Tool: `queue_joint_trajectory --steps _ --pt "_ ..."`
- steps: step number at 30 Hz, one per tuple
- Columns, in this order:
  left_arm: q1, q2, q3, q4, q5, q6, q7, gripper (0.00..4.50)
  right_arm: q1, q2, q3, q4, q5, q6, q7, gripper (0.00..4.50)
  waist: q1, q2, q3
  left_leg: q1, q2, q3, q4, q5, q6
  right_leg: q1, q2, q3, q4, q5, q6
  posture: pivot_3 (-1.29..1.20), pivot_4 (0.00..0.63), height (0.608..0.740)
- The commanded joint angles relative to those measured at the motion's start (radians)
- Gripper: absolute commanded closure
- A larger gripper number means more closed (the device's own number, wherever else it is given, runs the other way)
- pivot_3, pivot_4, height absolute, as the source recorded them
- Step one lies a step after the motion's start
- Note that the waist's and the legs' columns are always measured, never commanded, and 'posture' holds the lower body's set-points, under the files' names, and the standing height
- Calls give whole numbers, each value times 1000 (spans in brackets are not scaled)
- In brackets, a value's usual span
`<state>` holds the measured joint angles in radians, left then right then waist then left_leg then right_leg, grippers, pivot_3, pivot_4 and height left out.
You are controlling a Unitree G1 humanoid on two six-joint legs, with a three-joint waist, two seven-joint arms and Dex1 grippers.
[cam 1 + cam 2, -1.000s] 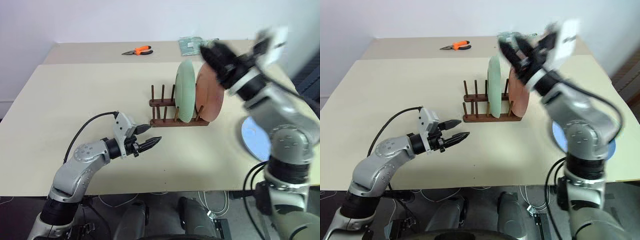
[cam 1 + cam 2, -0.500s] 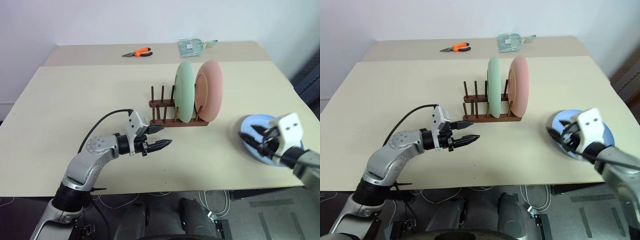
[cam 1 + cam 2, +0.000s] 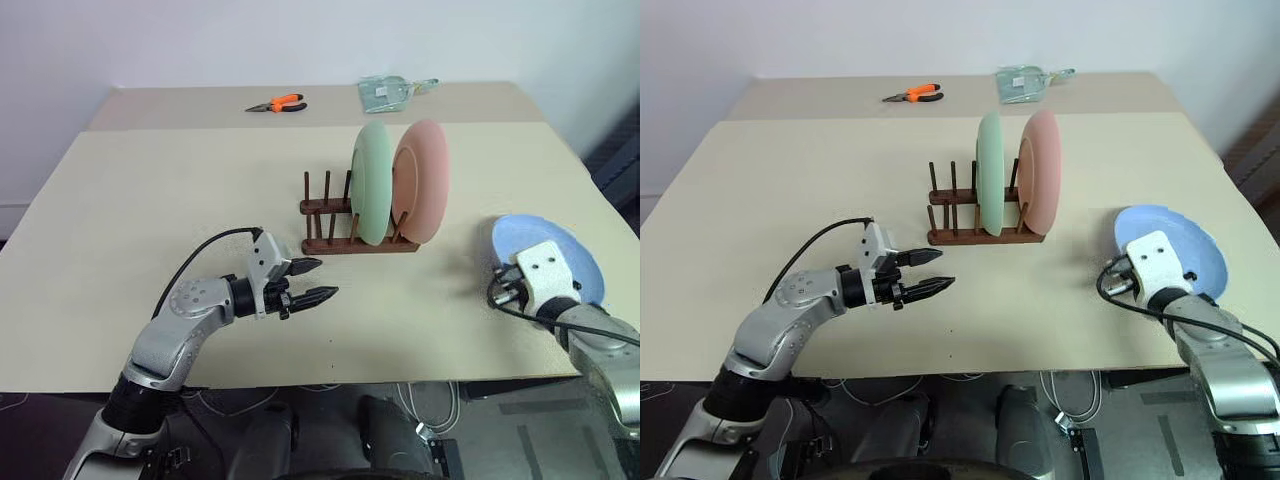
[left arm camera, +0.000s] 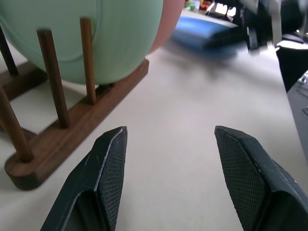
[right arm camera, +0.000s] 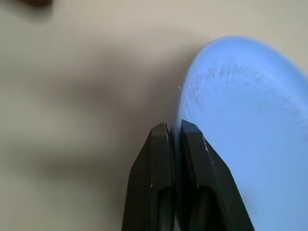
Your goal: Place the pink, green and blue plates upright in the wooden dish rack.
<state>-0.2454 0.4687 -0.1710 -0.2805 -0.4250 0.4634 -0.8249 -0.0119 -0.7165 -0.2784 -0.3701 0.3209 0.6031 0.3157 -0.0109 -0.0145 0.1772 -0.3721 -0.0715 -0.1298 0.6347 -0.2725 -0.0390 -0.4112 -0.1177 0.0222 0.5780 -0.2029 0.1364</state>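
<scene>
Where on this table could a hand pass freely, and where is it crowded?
Free: the bare table left of the wooden dish rack, between the pliers and the left hand. Crowded: the rack's right end, holding the green plate and pink plate, near the blue plate.

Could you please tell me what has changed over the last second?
The right gripper swung down from beside the racked plates and shut on the light blue plastic plate's rim. The open left gripper, mint green plate, salmon pink plate and dark wooden rack stayed put.
</scene>
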Motion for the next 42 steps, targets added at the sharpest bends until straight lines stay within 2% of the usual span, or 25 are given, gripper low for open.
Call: queue_joint_trajectory --steps 1,4,7,11,12,15,18,22,30,36,39,42 --pt "14 17 39 -1 6 -40 -7 1521 -258 20 -164 -114 201 -10 -5 4463 -4 3 2 1 0 0 0 0 0 0 0 0 0 0 0 0 150 740" --pt "23 27 56 34 29 -76 0 1521 -534 70 -212 -144 481 85 -71 4463 0 3 2 1 0 -2 -1 0 0 0 1 -1 1 0 0 0 150 740" --pt "29 25 87 86 50 -121 21 1521 -744 154 -192 -144 772 141 -159 4463 2 2 1 0 1 -6 -3 0 0 0 2 -4 1 2 -3 0 150 740" --pt "31 19 125 151 74 -191 39 1521 -887 333 -108 -109 1064 125 -335 4463 2 1 1 0 1 -8 -3 0 0 0 1 -5 0 2 -4 0 150 740" --pt "35 23 148 177 81 -222 45 1521 -907 428 -63 -74 1143 105 -432 4463 -1 1 1 0 0 -8 -3 0 0 0 0 -4 0 2 -4 0 150 740" --pt "44 37 190 243 102 -298 50 1521 -904 598 23 -1 1262 77 -627 4463 -6 2 0 1 0 -8 -3 0 0 -2 0 -2 2 3 -4 0 150 740" --pt "58 54 217 284 120 -358 43 1521 -860 680 75 45 1296 66 -720 4463 -2 2 0 0 0 -8 -4 1 -1 -6 1 -2 5 5 -2 0 150 740" --pt "82 61 242 290 109 -376 33 1521 -826 728 103 87 1301 40 -772 4463 -2 2 0 -2 -1 -7 -4 1 -2 -8 1 -1 6 5 -2 0 150 740" --pt "118 57 249 265 106 -376 37 1521 -777 741 132 114 1252 24 -803 4463 -9 2 -1 -1 0 -5 -4 1 -2 -9 3 -1 8 5 -2 0 150 740" --pt "110 53 240 221 101 -340 49 1521 -757 729 145 165 1160 30 -784 4463 -9 2 -1 -1 0 -4 -4 1 -2 -9 3 -1 9 5 -2 0 150 740" --pt "102 50 237 206 102 -320 56 1521 -764 718 154 176 1115 40 -759 3444 -9 2 -1 -1 0 -4 -4 1 -2 -9 3 -1 9 5 -2 0 150 740" --pt "91 45 232 181 101 -289 68 1521 -798 649 193 137 979 44 -665 1957 -8 2 -1 -1 0 -4 -4 1 -2 -9 3 -1 9 5 -2 0 150 740"
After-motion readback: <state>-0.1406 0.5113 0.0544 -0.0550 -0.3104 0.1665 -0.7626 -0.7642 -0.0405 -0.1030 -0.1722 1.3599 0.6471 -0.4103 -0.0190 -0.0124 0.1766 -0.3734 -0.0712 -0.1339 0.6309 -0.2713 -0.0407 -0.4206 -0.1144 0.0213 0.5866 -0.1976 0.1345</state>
